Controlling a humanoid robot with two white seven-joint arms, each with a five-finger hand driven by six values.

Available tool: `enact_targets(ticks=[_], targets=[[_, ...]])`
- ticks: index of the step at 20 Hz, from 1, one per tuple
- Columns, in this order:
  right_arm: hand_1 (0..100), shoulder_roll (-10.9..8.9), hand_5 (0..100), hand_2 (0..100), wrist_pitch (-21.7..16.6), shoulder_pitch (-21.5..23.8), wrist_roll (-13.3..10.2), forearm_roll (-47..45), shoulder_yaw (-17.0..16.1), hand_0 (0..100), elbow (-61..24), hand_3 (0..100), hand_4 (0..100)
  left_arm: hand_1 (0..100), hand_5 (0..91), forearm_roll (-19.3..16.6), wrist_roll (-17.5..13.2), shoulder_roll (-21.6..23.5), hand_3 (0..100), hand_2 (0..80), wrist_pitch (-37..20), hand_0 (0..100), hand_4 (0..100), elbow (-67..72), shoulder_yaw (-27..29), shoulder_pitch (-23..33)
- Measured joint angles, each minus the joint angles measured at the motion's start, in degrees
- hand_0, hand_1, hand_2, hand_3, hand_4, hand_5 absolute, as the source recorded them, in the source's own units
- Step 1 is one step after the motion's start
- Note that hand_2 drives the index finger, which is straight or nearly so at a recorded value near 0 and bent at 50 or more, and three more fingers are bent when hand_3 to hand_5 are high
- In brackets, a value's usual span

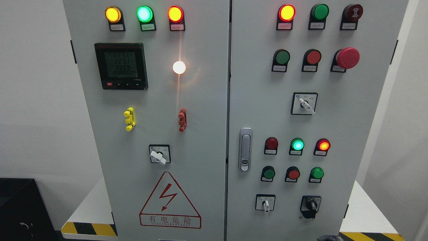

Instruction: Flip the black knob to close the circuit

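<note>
Cabinet doors fill the head view, and the black knob (311, 206) sits at the lower right of the right door (367, 134), just right of a small white-handled switch (265, 203) and below a row of green and red push buttons (293, 174), low enough, I judge, for an arm coming up from the bottom edge. Only a dark sliver (329, 238) shows at that edge under the knob; whether it is a hand, and how any fingers are set, I cannot tell.
</note>
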Motion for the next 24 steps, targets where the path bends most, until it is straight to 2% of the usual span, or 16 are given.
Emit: enact_targets(ticks=[5,7,8,10,11,14,15,17,19,24], targets=[[9,0.00,37,29,-1.1,2.2,-0.3,-10.4,1.6,0,-1.1,47,45,56,0.0,0.0,0.0,0.0,0,0.0,0.0,12,0,0.0,0.0,0.0],[9,-0.01,29,24,-2.0,2.9,0.7,-14.3,2.1,0,-1.5,41,37,56,0.0,0.0,0.0,0.0,0,0.0,0.0,12,0,0.0,0.0,0.0],[9,-0.01,26,21,-2.8,3.3,1.9,-16.4,2.3,0,-1.7,38,34,56,0.0,0.0,0.0,0.0,0,0.0,0.0,12,0,0.0,0.0,0.0],[7,-0.02,17,6,-4.0,3.9,4.3,-19.8,2.7,0,-2.0,27,23,56,0.0,0.0,0.0,0.0,0,0.0,0.0,12,0,0.0,0.0,0.0],[6,-0.03,16,2,-4.6,4.2,5.6,-21.3,2.9,0,-2.1,25,21,56,0.0,0.0,0.0,0.0,0,0.0,0.0,12,0,0.0,0.0,0.0],[1,-0.06,1,0,-7.2,4.9,10.0,-25.5,3.2,0,-2.4,9,5,56,0.0,0.0,0.0,0.0,0,0.0,0.0,12,0,0.0,0.0,0.0],[0,-0.07,0,0,-8.0,5.2,11.4,-26.7,3.3,0,-2.5,5,1,56,0.0,0.0,0.0,0.0,0,0.0,0.0,12,0,0.0,0.0,0.0],[0,-0.08,0,0,-9.4,5.7,14.2,-28.4,3.5,0,-2.6,0,0,56,0.0,0.0,0.0,0.0,0,0.0,0.0,12,0,0.0,0.0,0.0],[0,-0.10,0,0,-10.6,6.1,15.9,-29.6,3.6,0,-2.7,0,0,56,0.0,0.0,0.0,0.0,0,0.0,0.0,12,0,0.0,0.0,0.0],[0,-0.17,0,0,-11.7,7.0,17.5,-31.8,3.8,0,-2.9,0,0,56,0.0,0.0,0.0,0.0,0,0.0,0.0,12,0,0.0,0.0,0.0]])
